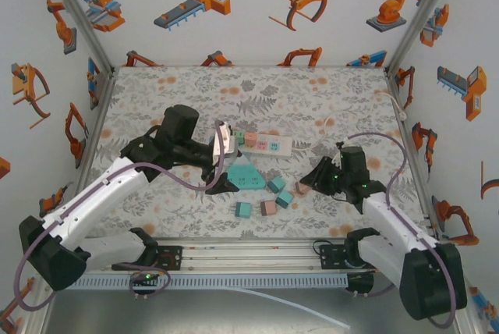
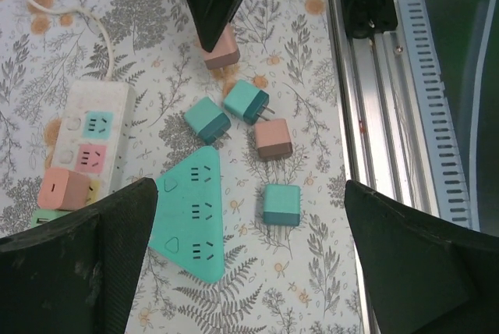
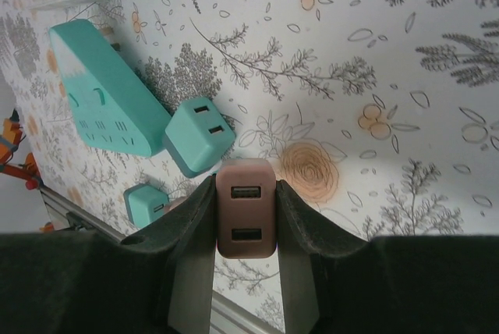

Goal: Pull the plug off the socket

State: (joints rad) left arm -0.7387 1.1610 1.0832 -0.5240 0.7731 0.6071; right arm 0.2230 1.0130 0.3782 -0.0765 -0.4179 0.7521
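one seated pink plug stood near the middle of the white power strip, at the lower left of the left wrist view. the strip's long axis ran up and down that frame, leaning a little, and its cord curled off toward the upper left.

the left gripper hung above the table with its jaws spread wide and nothing between them. its dark fingers sat in the two bottom corners. the seated pink plug lay outside the jaws, just above and to the left of the left-hand finger. the gap itself was centred over the teal triangular socket block and a teal loose plug.

from above, the strip lay left to right across the middle of the frame, with the seated pink plug near its middle, close beside the left arm's wrist. the right gripper sat to the lower right of the strip, well apart from it. it was clenched on a loose pink plug whose two slots faced the wrist camera.

the left arm looked the nearer and the free one. its jaws would probably need to shift toward the lower left of the wrist view to straddle the seated pink plug, then draw it straight away from the strip's face.
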